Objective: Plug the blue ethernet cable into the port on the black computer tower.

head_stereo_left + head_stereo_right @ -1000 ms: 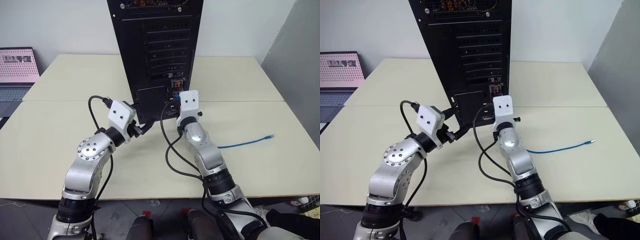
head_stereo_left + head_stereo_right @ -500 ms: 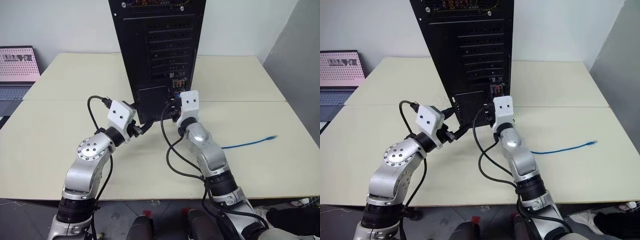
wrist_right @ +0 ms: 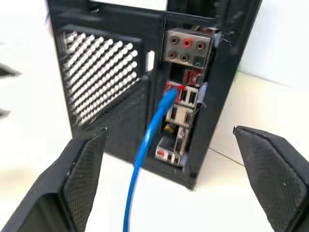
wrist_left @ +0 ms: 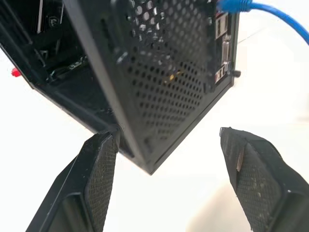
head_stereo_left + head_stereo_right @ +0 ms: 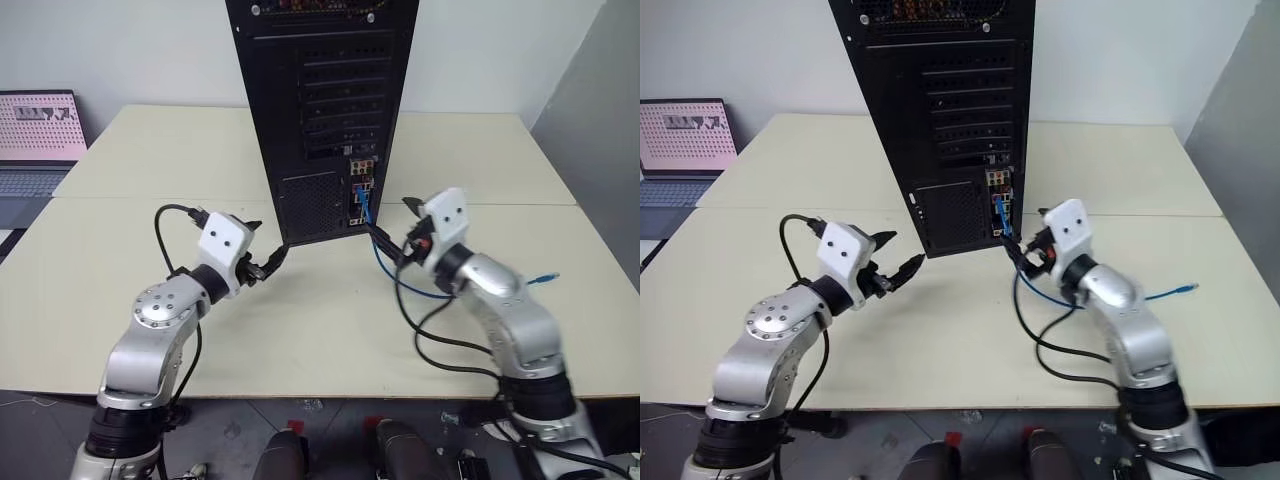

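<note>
Cable (image 3: 145, 145) first: the blue ethernet cable has one plug seated in the port (image 3: 173, 92) partway down the narrow strip of coloured connectors on the back of the black computer tower (image 5: 320, 120). From there the cord drops, loops low over the table (image 5: 300, 330) in front of the right arm, and trails off toward the right edge, where its free plug (image 5: 545, 276) lies on the surface. The tower stands upright near the middle of the table, its slot covers and perforated grille (image 3: 101, 72) facing the robot. The right pincer (image 5: 398, 238) hovers just right of the connector strip, close to the cord but apart from it, its two black fingers (image 3: 82, 179) spread wide with nothing between them. The left pincer (image 5: 262, 262) sits low at the tower's lower left corner, fingers (image 4: 99, 169) also spread, one on each side of that corner; whether they touch the case I cannot tell. A laptop (image 5: 38, 130) with a pink screen sits at the far left edge.
</note>
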